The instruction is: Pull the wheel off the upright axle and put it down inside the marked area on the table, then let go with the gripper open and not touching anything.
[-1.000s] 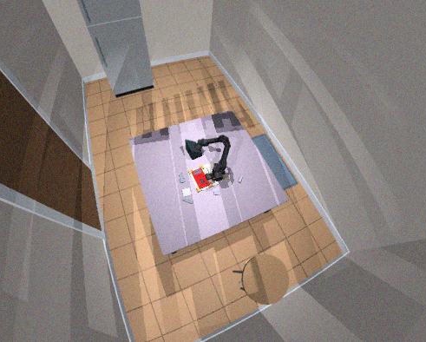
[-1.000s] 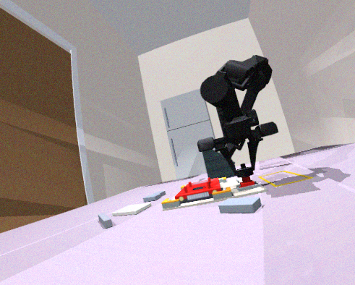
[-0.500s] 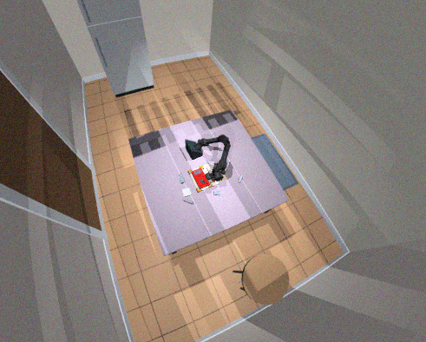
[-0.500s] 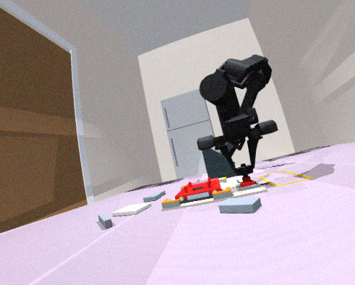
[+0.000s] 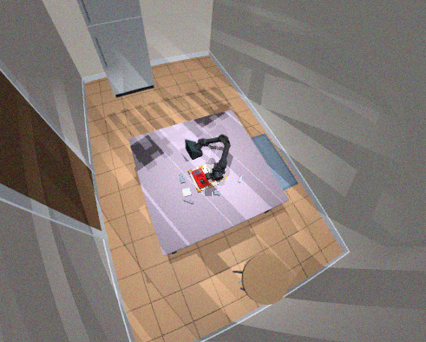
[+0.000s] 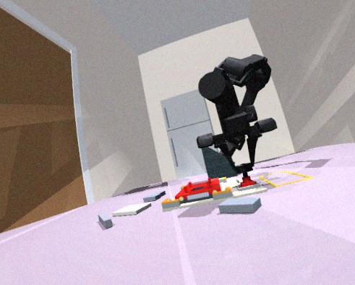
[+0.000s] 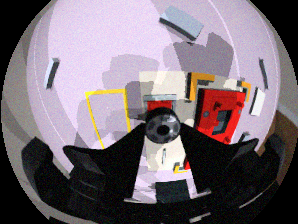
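One gripper (image 6: 245, 167) clamps the wheel (image 7: 162, 127) above its red base (image 6: 247, 181)

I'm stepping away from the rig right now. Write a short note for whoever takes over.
Tool: shut on the wheel, arm reaching straight down over it.
Wheel: on the red axle base, at the end of the board beside the red car; not lifted off yet.
Marked area: yellow outline on the table just beyond the board, nothing in it.
Done: grasp.
Left: pull the wheel straight up, set it inside the outline, open, back off.
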`<action>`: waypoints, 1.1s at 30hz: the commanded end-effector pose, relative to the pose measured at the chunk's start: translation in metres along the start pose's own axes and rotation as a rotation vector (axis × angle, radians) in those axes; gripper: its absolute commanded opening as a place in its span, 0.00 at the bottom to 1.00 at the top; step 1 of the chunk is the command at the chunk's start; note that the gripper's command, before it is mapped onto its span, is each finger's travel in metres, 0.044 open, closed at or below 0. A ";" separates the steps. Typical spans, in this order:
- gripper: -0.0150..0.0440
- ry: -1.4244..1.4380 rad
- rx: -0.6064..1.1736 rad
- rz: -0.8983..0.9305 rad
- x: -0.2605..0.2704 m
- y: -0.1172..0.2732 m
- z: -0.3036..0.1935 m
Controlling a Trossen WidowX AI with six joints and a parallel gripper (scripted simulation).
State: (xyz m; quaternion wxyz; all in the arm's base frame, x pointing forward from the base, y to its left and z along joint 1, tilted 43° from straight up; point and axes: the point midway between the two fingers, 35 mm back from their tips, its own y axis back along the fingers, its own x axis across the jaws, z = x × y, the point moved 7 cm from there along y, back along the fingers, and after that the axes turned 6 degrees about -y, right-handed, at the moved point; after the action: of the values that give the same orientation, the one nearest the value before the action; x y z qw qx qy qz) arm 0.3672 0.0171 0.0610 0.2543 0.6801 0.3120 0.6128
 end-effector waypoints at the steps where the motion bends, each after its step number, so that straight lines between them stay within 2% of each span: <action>1: 0.25 0.003 -0.011 -0.004 -0.001 0.005 0.002; 33: 0.25 0.001 -0.014 -0.002 -0.001 0.016 0.001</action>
State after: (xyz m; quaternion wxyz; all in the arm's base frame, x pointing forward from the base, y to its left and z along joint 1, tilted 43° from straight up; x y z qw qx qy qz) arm 0.3678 0.0095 0.0690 0.2552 0.6808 0.3105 0.6123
